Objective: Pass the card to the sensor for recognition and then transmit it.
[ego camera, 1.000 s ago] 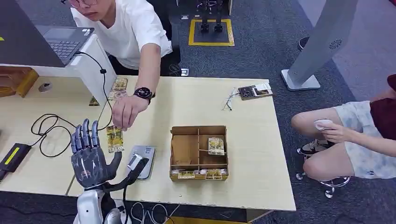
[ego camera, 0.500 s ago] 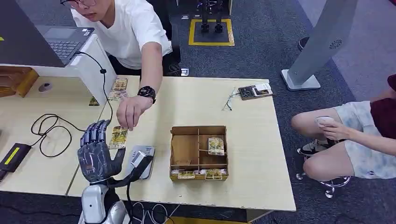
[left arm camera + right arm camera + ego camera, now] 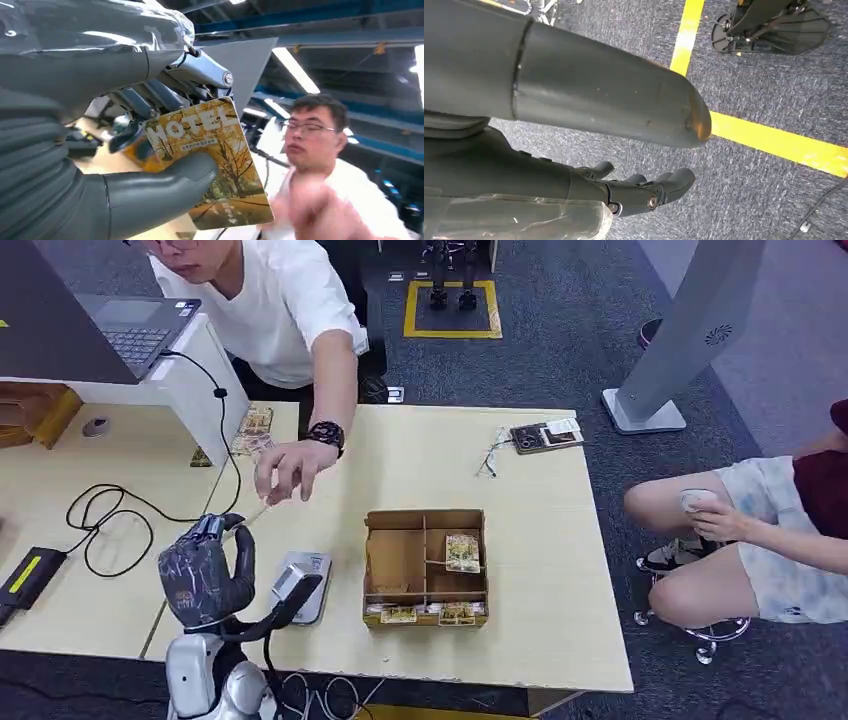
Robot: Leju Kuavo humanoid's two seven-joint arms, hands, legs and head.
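A pale table (image 3: 560, 570) on grey carpet. At left, the robot's left hand (image 3: 205, 575) is raised above the near edge, thumb and fingers clamped on a yellow card (image 3: 215, 165), seemingly so its face can go to the grey sensor (image 3: 303, 585) just beside it. A person's hand (image 3: 285, 468) hangs above, empty. Further right sits a divided box (image 3: 427, 567) with cards. The right hand (image 3: 634, 192) hangs over the floor, fingers loosely apart, holding nothing.
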